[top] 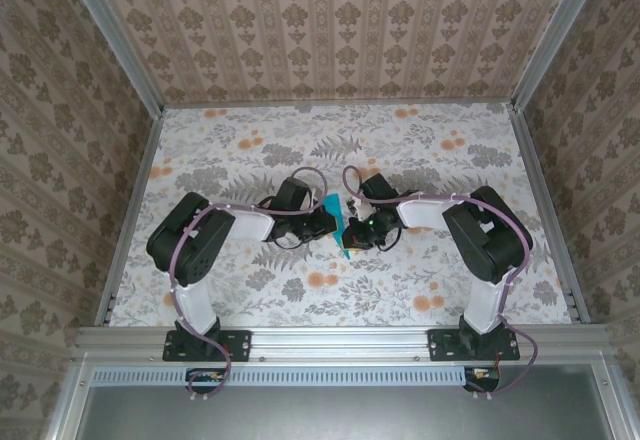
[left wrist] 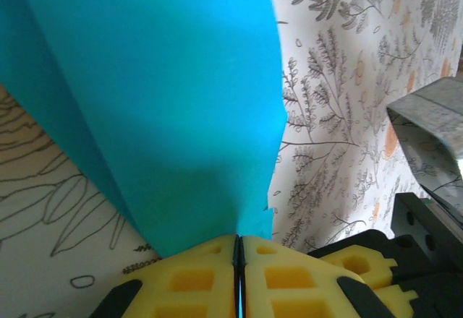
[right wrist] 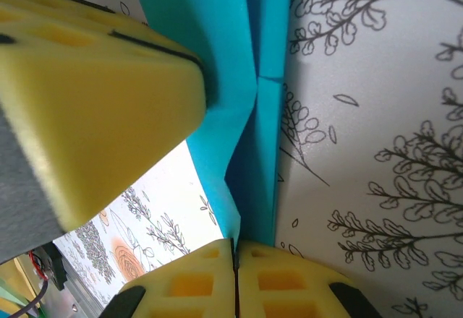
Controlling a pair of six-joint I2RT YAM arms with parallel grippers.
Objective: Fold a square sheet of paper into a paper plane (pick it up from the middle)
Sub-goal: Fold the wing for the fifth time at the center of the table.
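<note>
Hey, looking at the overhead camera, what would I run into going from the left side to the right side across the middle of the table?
In order: left arm → left gripper → the paper plane → right gripper → right arm.

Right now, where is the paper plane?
Top view: the paper plane is at the middle of the table, pinched between the left gripper on its left and the right gripper on its right.
</note>
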